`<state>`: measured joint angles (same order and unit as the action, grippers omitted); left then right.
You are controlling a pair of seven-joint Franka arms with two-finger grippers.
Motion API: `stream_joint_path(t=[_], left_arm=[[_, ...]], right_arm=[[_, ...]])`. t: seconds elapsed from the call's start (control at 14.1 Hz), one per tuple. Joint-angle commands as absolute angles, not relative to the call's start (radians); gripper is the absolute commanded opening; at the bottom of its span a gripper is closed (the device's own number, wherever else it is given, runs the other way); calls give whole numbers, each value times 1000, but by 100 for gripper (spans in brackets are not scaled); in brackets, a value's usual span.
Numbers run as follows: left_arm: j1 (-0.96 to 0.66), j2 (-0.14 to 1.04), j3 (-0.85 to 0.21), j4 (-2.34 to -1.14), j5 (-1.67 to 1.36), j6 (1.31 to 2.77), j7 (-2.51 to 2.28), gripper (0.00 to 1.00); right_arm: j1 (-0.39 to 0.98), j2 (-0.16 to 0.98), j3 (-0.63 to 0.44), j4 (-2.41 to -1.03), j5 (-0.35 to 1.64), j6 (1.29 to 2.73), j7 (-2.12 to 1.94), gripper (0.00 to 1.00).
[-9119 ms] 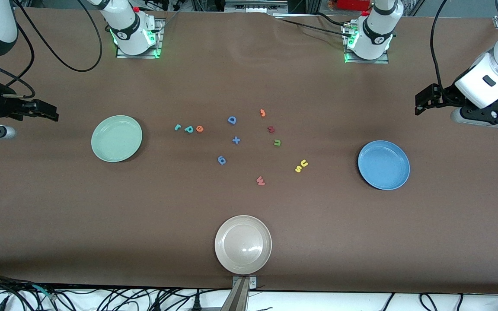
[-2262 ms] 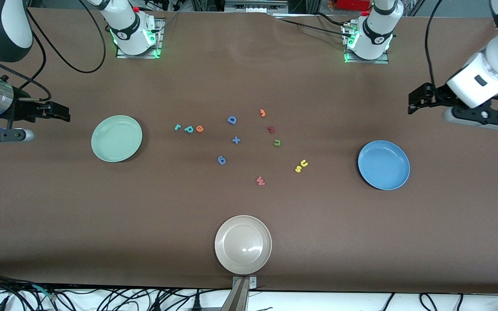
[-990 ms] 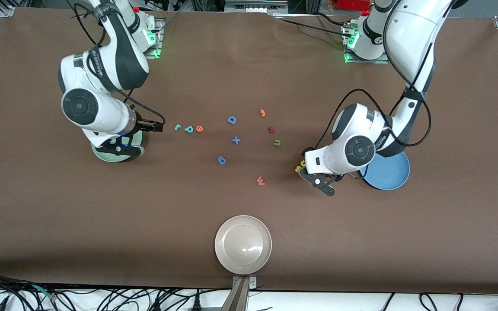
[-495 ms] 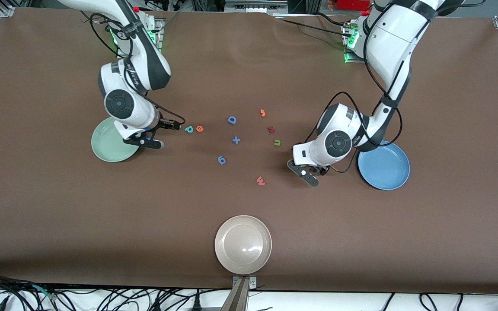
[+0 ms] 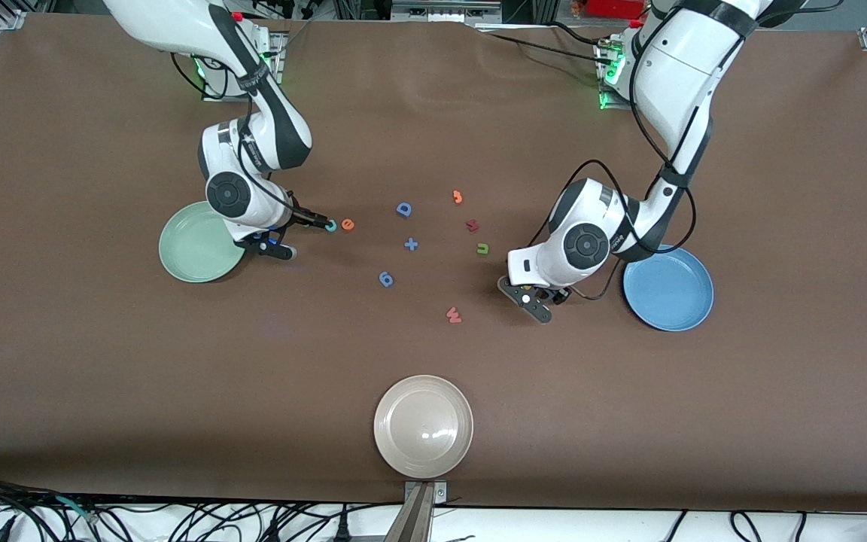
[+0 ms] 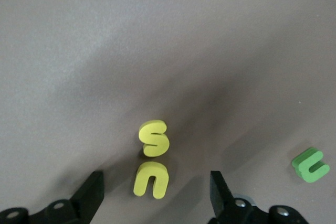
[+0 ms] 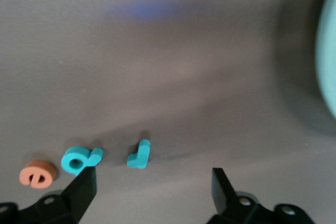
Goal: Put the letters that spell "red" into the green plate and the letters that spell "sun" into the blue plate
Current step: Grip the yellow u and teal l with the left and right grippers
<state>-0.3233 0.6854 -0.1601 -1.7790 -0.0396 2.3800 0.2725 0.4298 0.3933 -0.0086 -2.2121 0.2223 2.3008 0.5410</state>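
Observation:
My left gripper (image 6: pixel 157 196) is open and low over the table, its fingers on either side of the yellow "u" (image 6: pixel 151 180). The yellow "s" (image 6: pixel 154 138) lies just past the "u", touching it. The olive "n" (image 5: pixel 482 248) lies apart, toward the robots. The left hand hides both yellow letters in the front view. My right gripper (image 7: pixel 153 191) is open over the teal "r" (image 7: pixel 139 154). The teal "d" (image 7: pixel 80 159) lies by one fingertip, with the orange "e" (image 5: pixel 348 224) beside it. The green plate (image 5: pixel 191 248) and the blue plate (image 5: pixel 670 290) hold nothing.
A beige plate (image 5: pixel 423 427) sits at the table edge nearest the front camera. Between the two arms lie a blue "D" (image 5: pixel 403 209), a blue plus (image 5: pixel 411 244), a blue "g" (image 5: pixel 386 279), a red "w" (image 5: pixel 453 315), a dark red letter (image 5: pixel 472 225) and an orange hook piece (image 5: pixel 457 197).
Both arms swung in from the table's ends. The right gripper went past the green plate to the teal letters. The left gripper edged over the yellow letters and now hides them in the front view.

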Motion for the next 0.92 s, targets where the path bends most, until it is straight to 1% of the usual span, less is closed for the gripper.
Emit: stream_joint_path(t=[0.0,0.07,0.14,0.21,0.28,0.35,0.42,0.49,0.57,0.64,0.78,0.85], left_arm=[[-341,672,-153,-1799,23,2402,281,89],[-341,672,-153,-1801,23,2401,279,89],[-341,672,-153,-1802,23,2401,279,89],[-341,670,-153,-1807,23,2398,279,89],[-341,670,-153,-1815,23,2398,279,88],[-341,670,-153,-1816,25,2396,282,82],[-341,670,-153,-1818,26,2390,288,63],[-341,669,-153,-1821,26,2388,282,33],[-345,667,-153,-1822,25,2388,282,17],[-345,663,-153,-1824,26,2387,281,7],[-345,657,-153,-1821,25,2369,281,3],[-345,649,-152,-1818,25,2353,281,3]], right_arm=[[431,408,-3,-2206,255,2313,531,95],[431,408,-3,-2206,255,2313,531,93],[431,408,-3,-2206,253,2310,531,87],[431,407,-3,-2206,255,2309,532,86],[433,402,1,-2204,253,2306,537,80],[433,402,15,-2204,253,2307,537,74],[431,402,15,-2204,253,2309,534,65],[431,403,15,-2204,253,2310,532,62],[431,403,17,-2204,250,2312,531,61],[433,403,17,-2204,244,2315,528,60],[433,403,17,-2204,239,2325,500,54],[433,403,17,-2204,239,2326,492,54]])
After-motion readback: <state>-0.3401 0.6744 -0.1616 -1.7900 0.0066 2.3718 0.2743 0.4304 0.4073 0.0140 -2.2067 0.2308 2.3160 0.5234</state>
